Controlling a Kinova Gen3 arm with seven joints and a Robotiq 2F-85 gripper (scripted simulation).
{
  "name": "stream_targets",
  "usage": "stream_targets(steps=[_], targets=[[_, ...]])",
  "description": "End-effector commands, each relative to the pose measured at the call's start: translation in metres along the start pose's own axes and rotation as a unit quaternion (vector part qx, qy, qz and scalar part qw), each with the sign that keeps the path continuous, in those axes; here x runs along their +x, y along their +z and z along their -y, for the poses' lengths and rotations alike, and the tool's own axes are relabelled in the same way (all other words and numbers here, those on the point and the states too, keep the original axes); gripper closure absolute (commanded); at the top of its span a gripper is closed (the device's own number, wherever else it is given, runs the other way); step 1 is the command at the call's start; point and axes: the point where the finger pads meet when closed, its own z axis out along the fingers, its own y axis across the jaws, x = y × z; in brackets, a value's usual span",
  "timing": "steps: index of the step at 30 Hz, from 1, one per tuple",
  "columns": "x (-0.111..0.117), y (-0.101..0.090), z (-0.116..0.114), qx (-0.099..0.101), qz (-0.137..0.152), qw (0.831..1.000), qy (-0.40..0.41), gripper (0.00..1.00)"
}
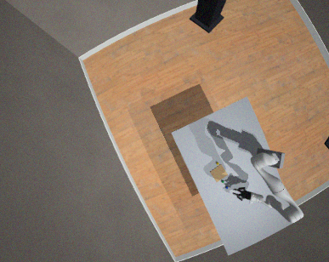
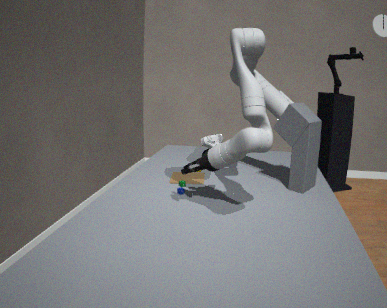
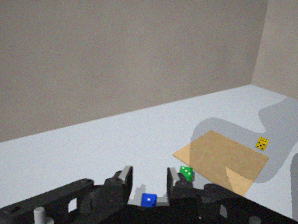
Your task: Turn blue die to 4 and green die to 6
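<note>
The tan mat (image 1: 218,173) (image 2: 175,176) (image 3: 220,159) lies flat on the grey table (image 1: 245,221) (image 2: 188,250). The yellow die (image 1: 218,162) (image 3: 262,143) sits at the mat's far corner. The green die (image 1: 223,181) (image 2: 182,183) (image 3: 188,173) sits at the mat's near edge; I cannot tell if it is fully on the mat. The blue die (image 1: 226,186) (image 2: 181,191) (image 3: 148,200) lies on the bare table just off the mat, beside the green die. My gripper (image 1: 235,193) (image 2: 184,170) (image 3: 149,176) hovers a little above and behind the blue die, fingers partly apart and empty.
The arm's grey base block (image 2: 303,150) stands at the table's back right. A black stand (image 2: 335,140) with a camera arm is on the wooden floor beyond it. The table's left edge (image 2: 63,220) is parted from the wall by a strip of wooden floor.
</note>
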Motion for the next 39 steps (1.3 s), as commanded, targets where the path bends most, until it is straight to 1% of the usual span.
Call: stream_targets(steps=[1, 5, 7, 10, 12, 16, 21, 27, 29, 32, 34, 36, 39], targets=[[0.003, 0.001, 0.003, -0.003, 0.009, 1.000, 0.001, 0.65], [0.008, 0.007, 0.007, -0.011, 0.038, 0.999, -0.003, 0.65], [0.012, 0.012, 0.010, -0.016, 0.060, 0.998, -0.006, 0.65], [0.017, 0.020, 0.015, -0.024, 0.103, 0.994, -0.010, 0.65], [0.017, 0.020, 0.015, -0.024, 0.103, 0.994, -0.010, 0.65], [0.026, 0.031, 0.018, -0.034, 0.174, 0.984, -0.016, 0.65], [0.036, 0.042, 0.018, -0.037, 0.276, 0.960, -0.019, 0.65], [0.046, 0.043, 0.010, -0.027, 0.391, 0.920, -0.013, 0.65], [0.046, 0.043, 0.010, -0.027, 0.391, 0.920, -0.013, 0.65], [0.051, 0.040, 0.006, -0.018, 0.437, 0.899, -0.008, 0.65], [0.054, 0.038, 0.004, -0.011, 0.461, 0.887, -0.004, 0.65], [0.056, 0.035, 0.002, -0.006, 0.480, 0.877, -0.001, 0.65], [0.059, 0.033, 0.000, 0.000, 0.499, 0.866, 0.002, 0.65]])
